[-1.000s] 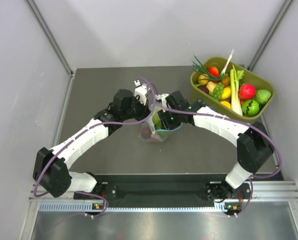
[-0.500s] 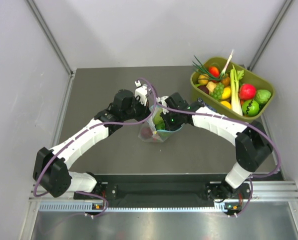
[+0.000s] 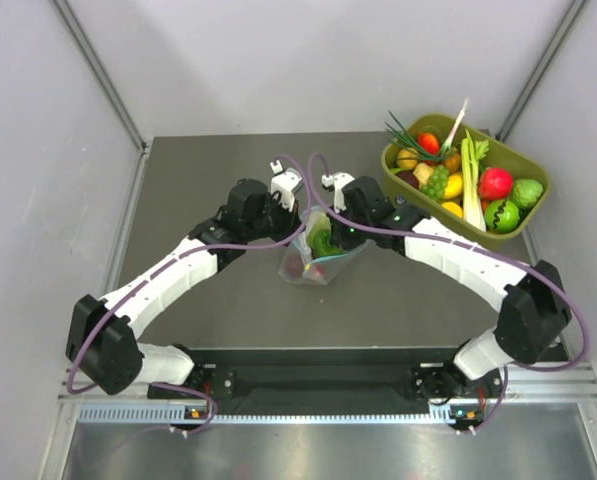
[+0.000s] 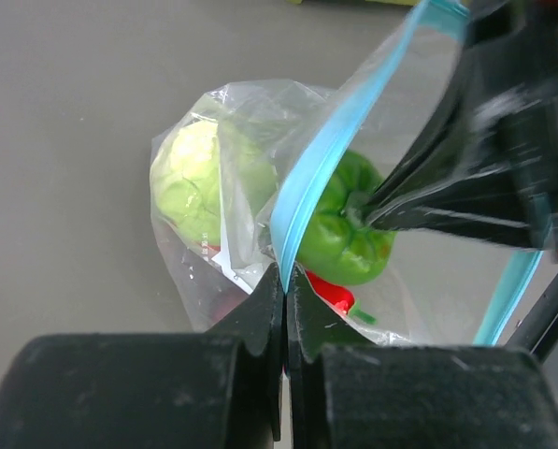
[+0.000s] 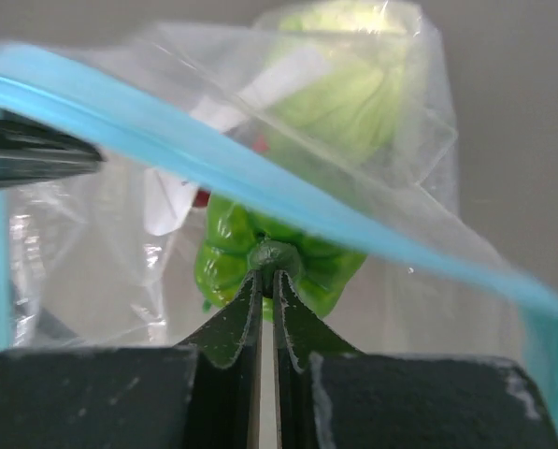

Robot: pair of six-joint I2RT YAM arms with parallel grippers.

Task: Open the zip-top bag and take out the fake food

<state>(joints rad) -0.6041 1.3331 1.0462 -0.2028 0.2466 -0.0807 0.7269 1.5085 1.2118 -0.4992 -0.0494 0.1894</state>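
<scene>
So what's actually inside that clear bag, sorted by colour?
Pale green cabbage: 1
Green bell pepper: 1
Red chili: 1
Dark red round item: 1
Total in the zip-top bag: at least 4

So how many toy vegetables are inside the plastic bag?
At least 4: pale cabbage at the bag's closed end, green bell pepper in the middle, its stem in the right gripper, red chili beneath it, and a dark red round one. Others may be hidden.
</scene>
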